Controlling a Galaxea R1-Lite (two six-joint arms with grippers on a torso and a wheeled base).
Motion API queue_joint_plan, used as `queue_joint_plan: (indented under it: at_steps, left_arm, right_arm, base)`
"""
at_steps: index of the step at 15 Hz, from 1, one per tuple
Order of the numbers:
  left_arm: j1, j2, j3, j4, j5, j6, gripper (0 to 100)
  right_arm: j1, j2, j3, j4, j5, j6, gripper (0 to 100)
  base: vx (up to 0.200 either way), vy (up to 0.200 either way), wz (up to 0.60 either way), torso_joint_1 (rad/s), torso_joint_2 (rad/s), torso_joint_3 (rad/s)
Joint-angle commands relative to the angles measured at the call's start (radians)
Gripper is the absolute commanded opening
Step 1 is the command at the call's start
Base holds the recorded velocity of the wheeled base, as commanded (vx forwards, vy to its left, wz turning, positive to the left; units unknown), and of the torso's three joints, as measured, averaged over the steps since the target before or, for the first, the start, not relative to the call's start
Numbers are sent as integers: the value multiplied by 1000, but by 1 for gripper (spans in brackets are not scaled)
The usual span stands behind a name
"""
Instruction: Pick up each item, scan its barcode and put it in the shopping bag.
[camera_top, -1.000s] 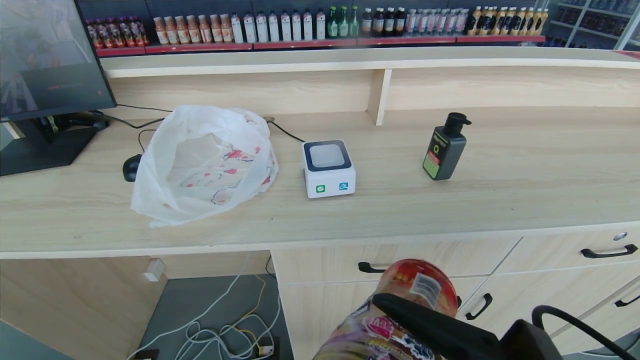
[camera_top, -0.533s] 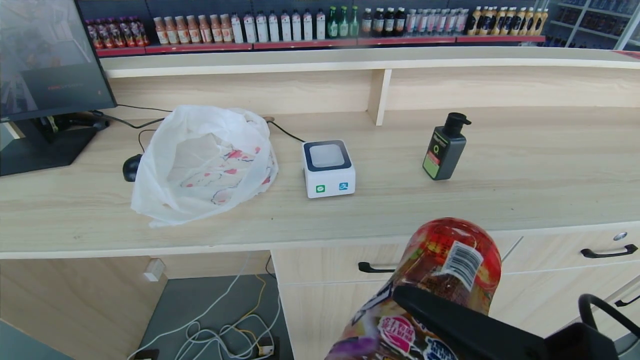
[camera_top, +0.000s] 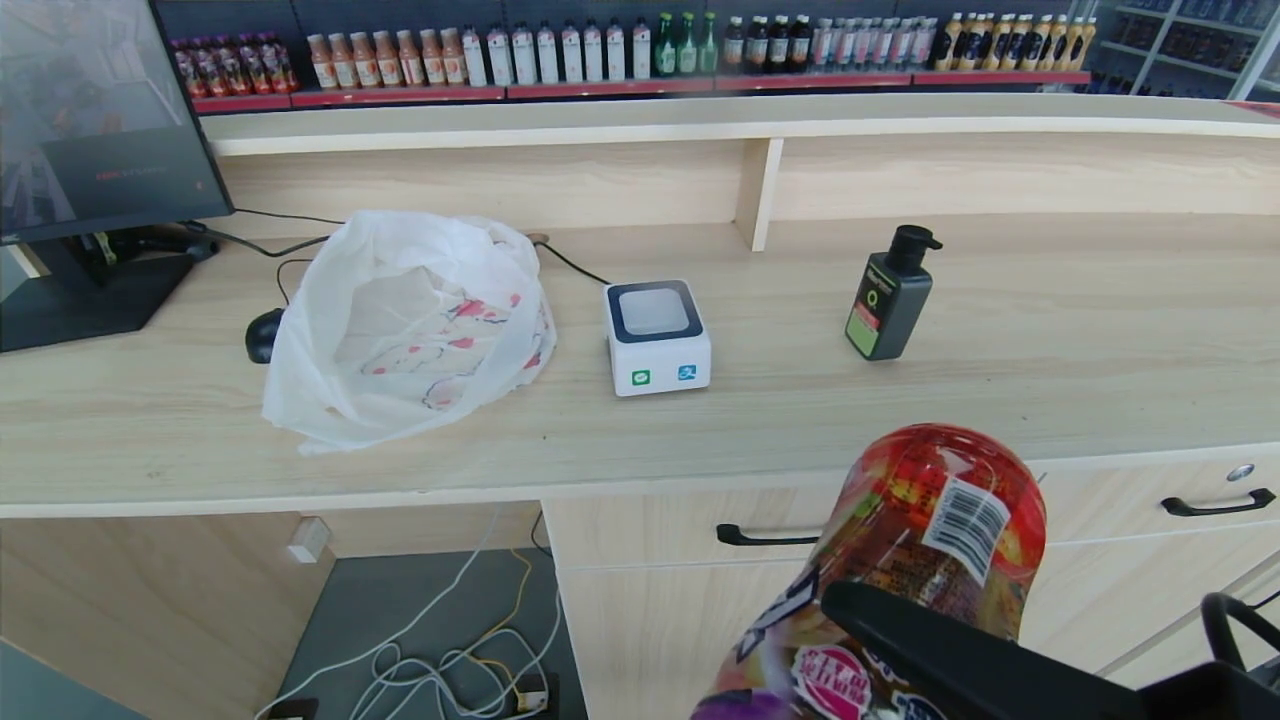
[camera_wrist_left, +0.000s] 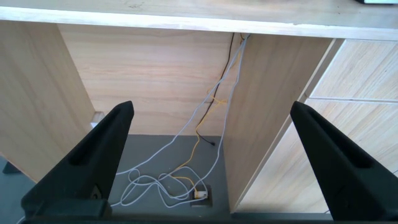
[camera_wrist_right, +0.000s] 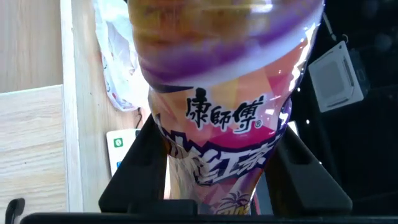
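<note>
Head view: I see the drink bottle (camera_top: 930, 540) pinched in the jaws of the right gripper (camera_top: 880, 630), one black jaw lying across its label. The bottle is tilted and held off the desk (camera_top: 1050, 380), on my side of its front edge, before the drawer fronts (camera_top: 1130, 560). Its barcode (camera_top: 965, 515) faces up. The scanner (camera_top: 657, 338) stands mid-desk, well apart from the bottle. The shopping bag (camera_top: 400, 320) slumps just left of the scanner with its mouth open towards me, and its near hem lies close to the front edge. A dark pump bottle (camera_top: 888, 300) stands upright to the right of the scanner, with an open stretch of wood between them and a wider one beyond it. A mouse (camera_top: 262, 335) touches the bag's left side. A monitor (camera_top: 90, 110) fills the far left corner. A raised ledge (camera_top: 700, 120) bounds the desk at the back.

Left wrist view: the left gripper (camera_wrist_left: 211, 107) hangs below the desk edge, jaws spread wide on nothing, facing the open kneehole with cables (camera_wrist_left: 180, 180) on the floor.

Right wrist view: the jaws press both sides of the bottle. Past it I see the bag and the scanner on the desk.
</note>
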Motion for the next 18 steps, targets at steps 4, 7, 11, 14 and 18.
queue_joint_plan:
  at_steps: [4,7,11,14,18]
  left_arm:
    - [0,0,0,0,0,0,100]
    - [0,0,0,0,0,0,100]
    - [0,0,0,0,0,0,100]
    - [0,0,0,0,0,0,100]
    - [0,0,0,0,0,0,100]
  right_arm:
    - [1,-9,-5,-1,-1,-38,0]
    - [1,-16,1,-1,-9,-40,0]
    - [1,-16,2,-1,-12,-40,0]
    - [1,-16,2,-1,-23,-40,0]
    - [1,-16,5,-1,-24,-28,0]
  base:
    - [0,0,0,0,0,0]
    - [0,0,0,0,0,0]
    - [0,0,0,0,0,0]
    - [0,0,0,0,0,0]
    - [0,0,0,0,0,0]
